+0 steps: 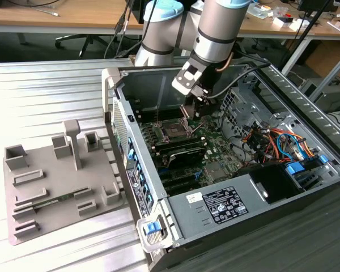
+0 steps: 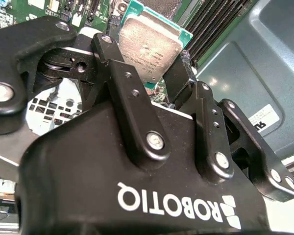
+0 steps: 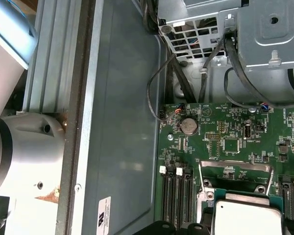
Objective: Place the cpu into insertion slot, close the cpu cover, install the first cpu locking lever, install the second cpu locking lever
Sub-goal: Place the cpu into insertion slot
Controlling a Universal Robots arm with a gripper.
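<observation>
I see the arm coming down from the back of the exterior view. Its grey forearm link is steeply inclined, and the pincer points downward below the wrist. In the second wrist view, the pincer has its two black fingers clamped against opposite edges of the cpu, which is tilted between the tips. The first wrist view shows a pale wrist joint.
</observation>
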